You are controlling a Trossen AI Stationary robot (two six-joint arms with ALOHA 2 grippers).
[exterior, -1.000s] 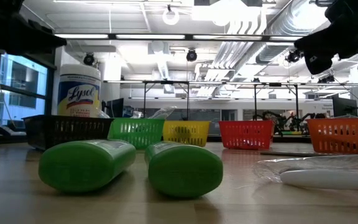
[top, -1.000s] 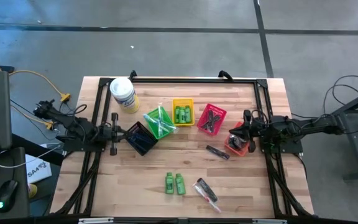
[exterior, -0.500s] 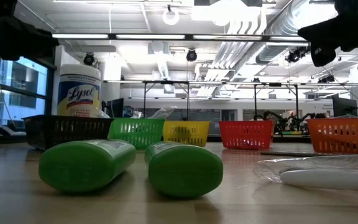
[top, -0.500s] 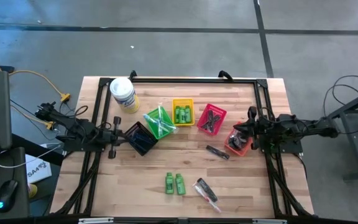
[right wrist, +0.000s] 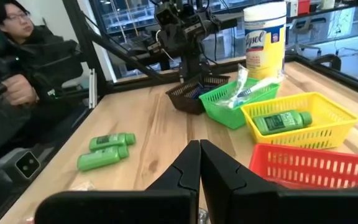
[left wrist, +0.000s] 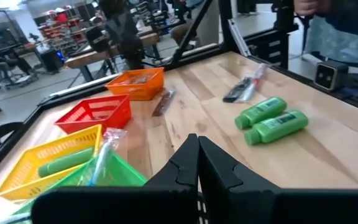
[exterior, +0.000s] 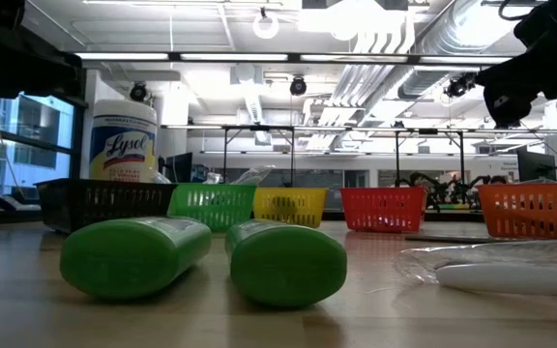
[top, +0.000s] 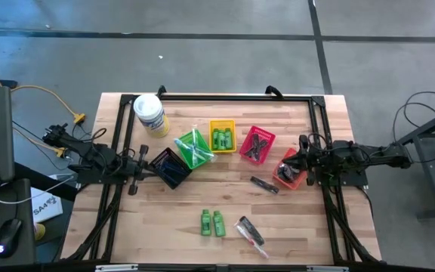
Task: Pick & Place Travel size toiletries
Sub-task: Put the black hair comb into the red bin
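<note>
While both pincers sit closed and empty, sorting waits. Left pincer [top: 136,168] hangs at counter's left edge beside black basket [top: 170,168]; right pincer [top: 302,160] at right edge over orange basket [top: 288,171]. Baskets lined toward far edge as sorting bins: green basket [top: 194,149] holds clear tubes, yellow basket [top: 222,137] green bottles, red basket [top: 257,144] dark combs. Still loose near front edge, likely awaiting pickup: two green bottles [top: 212,223], clear packet [top: 251,232], dark item [top: 264,184] just beside orange basket. Wipes tub [top: 149,115] at far left corner.
</note>
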